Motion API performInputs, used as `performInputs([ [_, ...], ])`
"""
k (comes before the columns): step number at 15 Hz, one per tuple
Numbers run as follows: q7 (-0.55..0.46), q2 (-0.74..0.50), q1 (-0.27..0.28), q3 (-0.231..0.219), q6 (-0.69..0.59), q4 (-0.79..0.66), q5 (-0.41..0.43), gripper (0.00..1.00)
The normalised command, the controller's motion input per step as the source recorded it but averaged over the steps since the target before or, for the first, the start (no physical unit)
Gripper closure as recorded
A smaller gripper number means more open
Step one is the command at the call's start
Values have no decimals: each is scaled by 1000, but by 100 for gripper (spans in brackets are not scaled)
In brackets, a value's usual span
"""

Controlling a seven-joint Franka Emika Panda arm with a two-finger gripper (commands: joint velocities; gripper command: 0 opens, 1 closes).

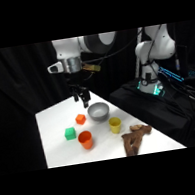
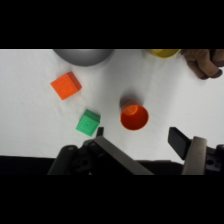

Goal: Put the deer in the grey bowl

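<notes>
The dark brown deer [image 1: 134, 136] lies at the table's near right edge; in the wrist view only a part of the deer [image 2: 204, 62] shows at the top right. The grey bowl [image 1: 98, 111] stands near the table's middle back, and the bowl [image 2: 82, 55] is cut by the top edge in the wrist view. My gripper [image 1: 82, 102] hangs above the table just left of the bowl, far from the deer. In the wrist view the gripper [image 2: 137, 136] is open, with nothing between its fingers.
An orange block [image 1: 80, 119], a green block [image 1: 70, 134], an orange cup [image 1: 85, 139] and a yellow cup [image 1: 115, 125] stand between the bowl and the table's near edge. Black equipment [image 1: 157, 101] lies along the table's right side.
</notes>
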Motion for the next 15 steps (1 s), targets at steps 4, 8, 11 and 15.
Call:
performInputs([
  [4,23,-7,-13,19,-64,20,-43,0],
  [8,89,-108,26,29,-101,-40,-127,0],
  [11,111,-206,76,66,19,-210,-126,0],
  [15,140,-273,119,93,104,-340,-134,0],
])
